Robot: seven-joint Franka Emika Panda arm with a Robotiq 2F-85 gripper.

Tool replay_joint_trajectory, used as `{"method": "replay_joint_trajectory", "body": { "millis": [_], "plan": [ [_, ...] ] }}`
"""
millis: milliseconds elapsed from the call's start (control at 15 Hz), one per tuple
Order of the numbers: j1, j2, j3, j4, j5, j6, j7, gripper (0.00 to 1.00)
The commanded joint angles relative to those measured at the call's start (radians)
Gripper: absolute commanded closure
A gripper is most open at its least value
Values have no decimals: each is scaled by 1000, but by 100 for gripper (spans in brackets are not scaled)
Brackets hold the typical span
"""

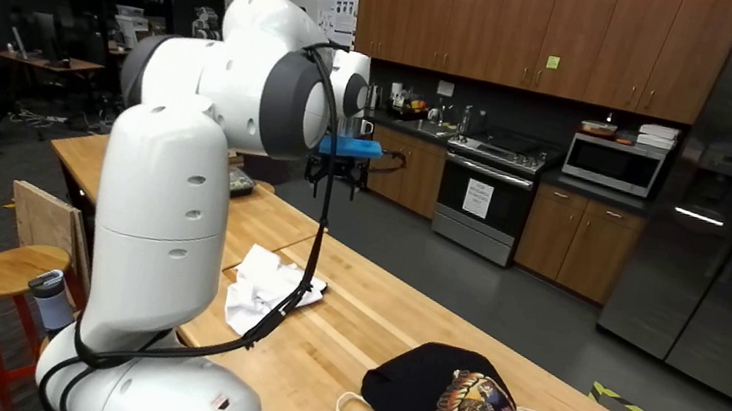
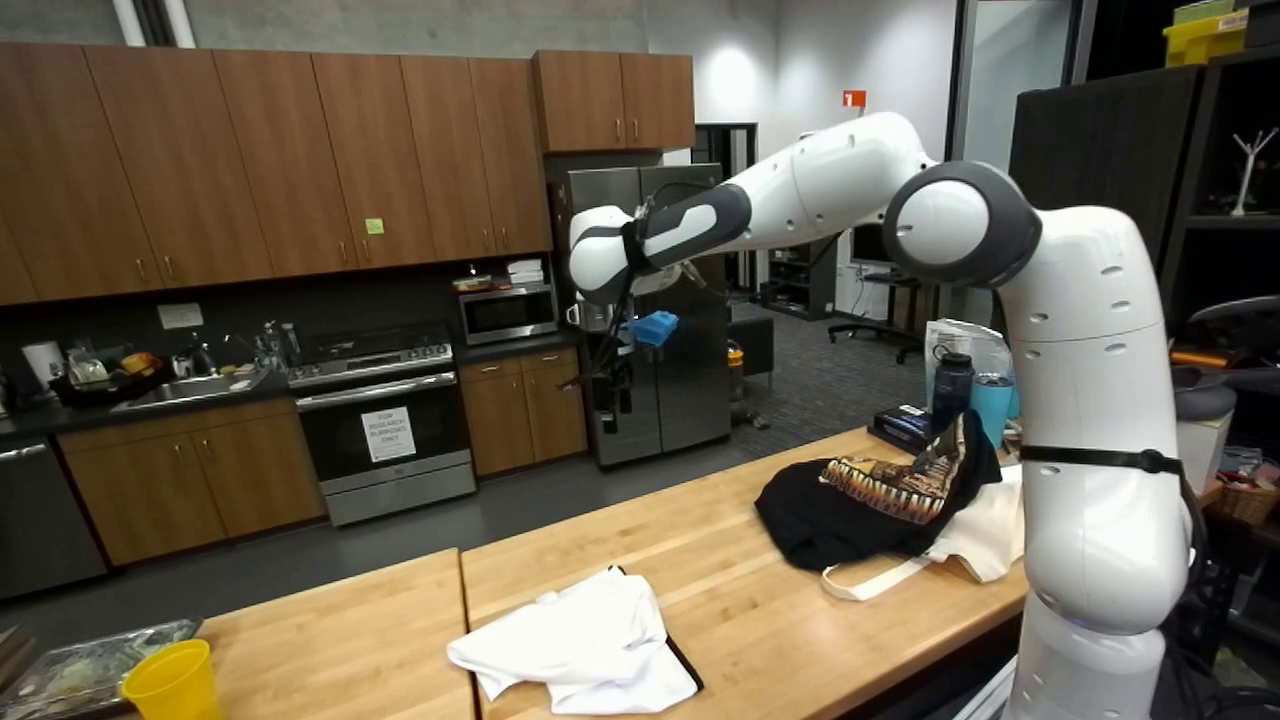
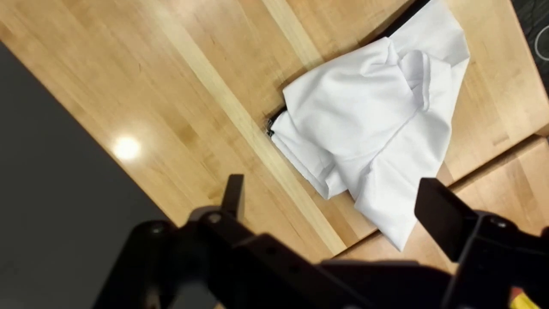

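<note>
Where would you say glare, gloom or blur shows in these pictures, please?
Wrist view: glare on the tabletop, the gripper dark and slightly soft, the white cloth sharper; in an exterior view, a desk in gloom; in an exterior view, a bright patch on the wall.

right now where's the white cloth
The cloth lies on the table at bottom centre in an exterior view, left of the black bag, one corner crossing the seam.

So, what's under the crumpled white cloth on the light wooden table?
The crumpled white cloth rests on the light wooden table, and a thin black strip shows along its edge. Anything between them is covered, so I can't see it.
</note>
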Motion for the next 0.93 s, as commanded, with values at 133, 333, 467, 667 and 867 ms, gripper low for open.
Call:
{"method": "replay_joint_trajectory", "body": {
  "millis": [133, 333, 467, 667, 867],
  "plan": [
    [3, 211, 67, 243, 3, -115, -226, 0],
    [-4, 236, 93, 305, 60, -295, -286, 0],
    [-2, 216, 95, 305, 57, -365, -326, 0],
    [-10, 180, 87, 282, 54, -358, -369, 0],
    [3, 203, 82, 296, 54, -349, -346, 0]
  ]
}}
